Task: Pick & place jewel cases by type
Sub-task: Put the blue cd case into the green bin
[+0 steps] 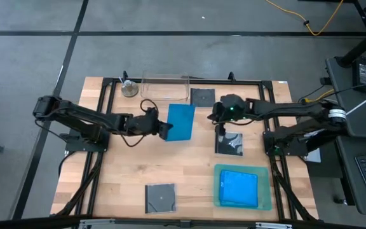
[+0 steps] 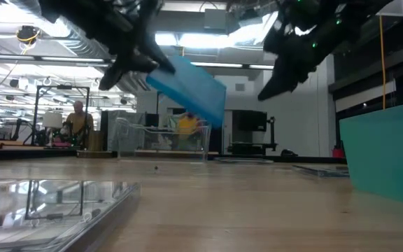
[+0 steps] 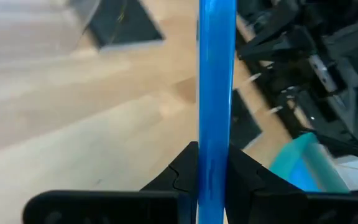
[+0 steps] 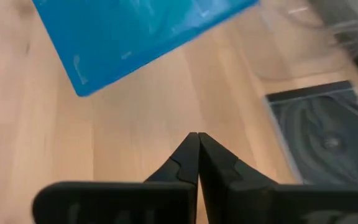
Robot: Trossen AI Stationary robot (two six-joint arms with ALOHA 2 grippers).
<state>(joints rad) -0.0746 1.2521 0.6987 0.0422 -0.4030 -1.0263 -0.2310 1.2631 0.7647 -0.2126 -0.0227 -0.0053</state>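
Six jewel cases, two containers, two robot arms on one table.
Blue cases: one aloft (image 1: 182,121), a stack in the green tray (image 1: 267,202), its number unclear. Dark square cases, three: one (image 1: 203,97), another (image 1: 161,197), a patterned one (image 1: 230,144). One clear tub (image 1: 165,87). One small round object (image 1: 129,89).

The left gripper (image 1: 162,129) clamps the near edge of a bright blue rectangular plastic case (image 1: 182,121), which hangs just in front of the clear plastic rectangular tub (image 1: 165,88) at the table's far edge. A small dark square case (image 1: 203,97) lies beside the tub's right end. The right gripper (image 1: 221,130) sits further right of the tub, over a black-and-white patterned square case (image 1: 230,143). Well forward of the tub, a green translucent flat tray (image 1: 267,198) carries more blue cases (image 1: 239,187), and a dark grey square case (image 1: 161,197) lies to the tray's left.
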